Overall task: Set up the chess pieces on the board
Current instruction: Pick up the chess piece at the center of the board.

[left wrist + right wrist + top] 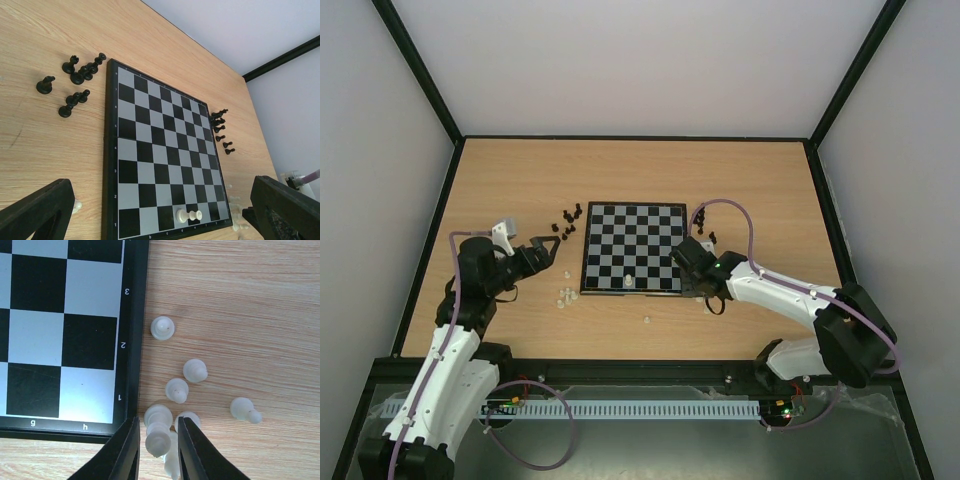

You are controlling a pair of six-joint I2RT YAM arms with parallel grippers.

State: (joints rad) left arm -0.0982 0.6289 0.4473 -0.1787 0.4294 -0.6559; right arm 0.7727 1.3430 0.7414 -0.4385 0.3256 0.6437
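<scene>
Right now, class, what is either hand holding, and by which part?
Nothing yet. The right hand straddles a pale chess piece, gaps both sides; the left hand is open.

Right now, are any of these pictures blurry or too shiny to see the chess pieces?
Top external view: even light, soft shadows, but the black pieces look like specks. Left wrist view: the board is crisp; the claw fingers are dark and slightly soft. Right wrist view: pale pawns sharp, no glare.

We see a robotics lab cell: white panels point(640, 60) in black framing point(420, 70) enclose a wooden table point(520, 180), a slotted cable duct point(640, 410) along its near edge.
</scene>
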